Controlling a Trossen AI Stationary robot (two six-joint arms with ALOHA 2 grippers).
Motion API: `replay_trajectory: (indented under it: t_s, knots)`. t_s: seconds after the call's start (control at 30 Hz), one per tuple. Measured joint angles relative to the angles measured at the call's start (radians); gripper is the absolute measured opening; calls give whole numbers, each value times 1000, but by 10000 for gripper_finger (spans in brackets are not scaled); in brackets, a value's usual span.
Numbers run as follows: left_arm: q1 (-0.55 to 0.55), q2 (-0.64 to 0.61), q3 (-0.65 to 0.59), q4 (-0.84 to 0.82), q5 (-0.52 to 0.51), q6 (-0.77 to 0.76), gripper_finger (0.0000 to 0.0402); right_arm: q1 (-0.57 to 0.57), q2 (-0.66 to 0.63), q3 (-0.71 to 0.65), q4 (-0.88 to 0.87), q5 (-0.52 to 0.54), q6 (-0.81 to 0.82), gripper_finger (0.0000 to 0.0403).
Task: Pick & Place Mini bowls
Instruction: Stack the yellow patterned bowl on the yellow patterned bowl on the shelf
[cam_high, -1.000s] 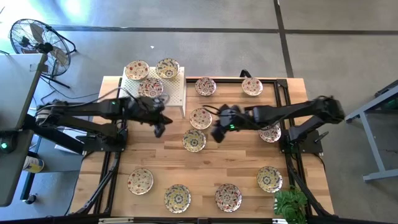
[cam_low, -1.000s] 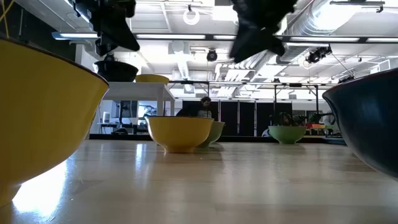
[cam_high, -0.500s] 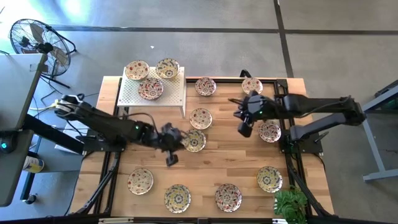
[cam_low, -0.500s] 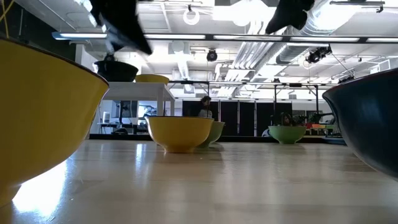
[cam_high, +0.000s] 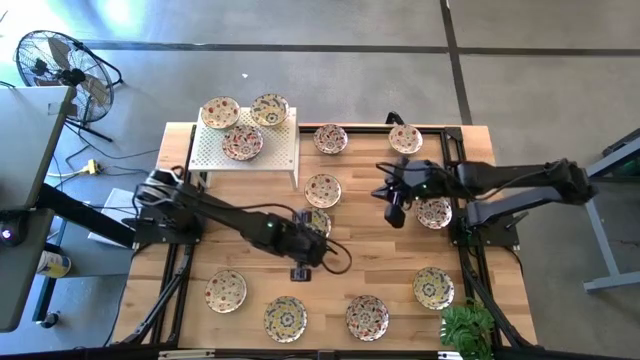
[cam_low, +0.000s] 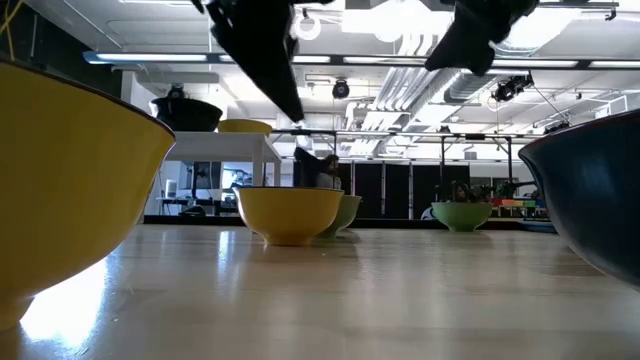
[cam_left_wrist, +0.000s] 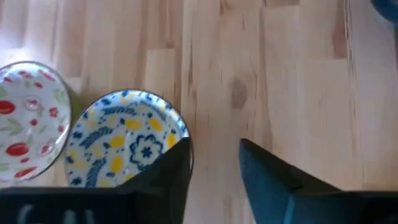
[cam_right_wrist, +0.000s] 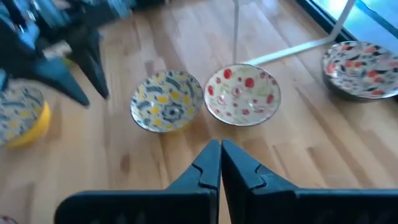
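Several mini bowls lie spread over the wooden table (cam_high: 380, 260); three more sit on a white rack (cam_high: 285, 150) at the far left. My left gripper (cam_high: 299, 272) (cam_left_wrist: 214, 160) hovers open over bare wood in the middle of the table, toward the near edge. Beside its fingers stands a blue-and-yellow bowl (cam_left_wrist: 127, 140), next to a red-patterned one (cam_left_wrist: 31, 132). My right gripper (cam_high: 393, 212) (cam_right_wrist: 220, 163) is shut and holds nothing. It hangs right of centre, beside a bowl (cam_high: 435, 212), and faces a yellow-blue bowl (cam_right_wrist: 166, 101) and a red-spotted bowl (cam_right_wrist: 242, 94).
Bowls line the near edge (cam_high: 226, 291) (cam_high: 286, 318) (cam_high: 367, 317) (cam_high: 433, 287) and the far edge (cam_high: 330, 138) (cam_high: 405, 138). A potted plant (cam_high: 465, 330) stands at the near right corner. In the low view a yellow bowl (cam_low: 70, 180) and a dark one (cam_low: 590, 200) loom close.
My left gripper has swept from beside the white rack toward the table's near edge and to the right, ending over the middle front. My right gripper has drawn back from the table's centre toward the right edge, and is still moving.
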Motion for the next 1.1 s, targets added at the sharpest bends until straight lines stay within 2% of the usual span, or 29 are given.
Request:
replay_trajectory:
  t_s: [0.1, 0.23, 0.4, 0.53, 0.67, 0.73, 0.93, 1.1]
  knots:
    - [5, 27, 2, -22, -4, -22, 155, 0, -53, -98, 112, 4, 36, 1]
    - [14, 61, 3, -65, -32, -45, 158, 0, -132, -176, 169, 30, 91, 1]
    - [21, 114, 1, -67, -26, -38, 158, 0, -220, -208, 177, 79, 94, 3]
    - [23, 156, 1, -65, -58, -39, 155, 0, -269, -211, 176, 118, 71, 4]
    - [32, 166, 1, -53, -39, -39, 127, 0, -298, -211, 176, 126, 42, 1]
    - [32, 166, 1, -38, -16, -39, 102, -1, -300, -211, 177, 131, 25, 1]
    - [56, 166, 1, -29, -33, -31, 14, -2, -300, -211, 176, 132, -13, 5]
    - [74, 138, 1, -36, -31, -18, 17, -2, -300, -211, 176, 132, -45, 1]
